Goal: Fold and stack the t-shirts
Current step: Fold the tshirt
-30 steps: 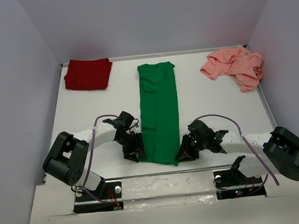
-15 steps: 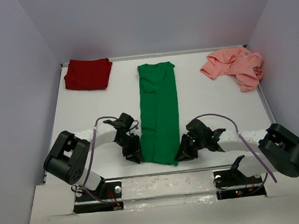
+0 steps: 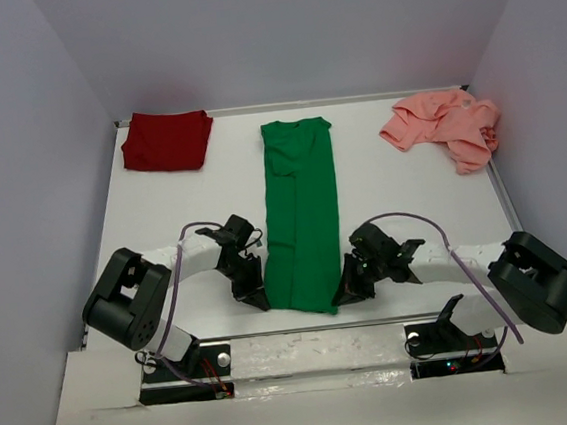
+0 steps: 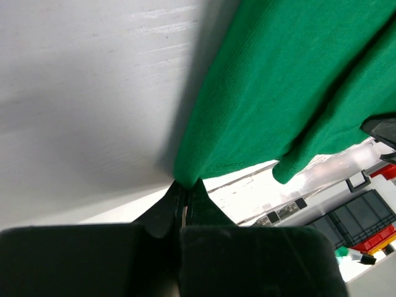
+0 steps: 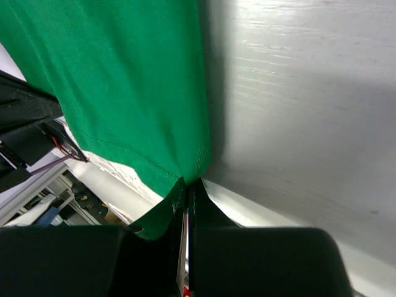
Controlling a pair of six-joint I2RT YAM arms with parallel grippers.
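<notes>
Left gripper point(image 4: 184, 185) was clamped shut on the near left corner of the bright green t-shirt point(image 3: 302, 221), its black jaws pressed together with a fold of the hem pinched between them. In the left wrist view the cloth fanned out from that pinch, and the stitched bottom edge ran off to the right.

On the other side, the right gripper point(image 5: 187, 184) was likewise closed on the near right corner of the same hem, jaws tight on the green cloth, with the seam line trailing away to the left in its own wrist view.

From above, the two grippers sat at either side of the shirt's near end, both arms reaching low and inward across the white table point(image 3: 403, 201). The shirt lay as a long narrow strip down the middle of the table, its neck end far from the arms and its hem end nearest them.

A dark red t-shirt point(image 3: 166, 140) lay folded into a neat rectangle at the far left corner. At the far right corner, a salmon pink t-shirt point(image 3: 443, 127) lay in a crumpled heap, well apart from the other two.
</notes>
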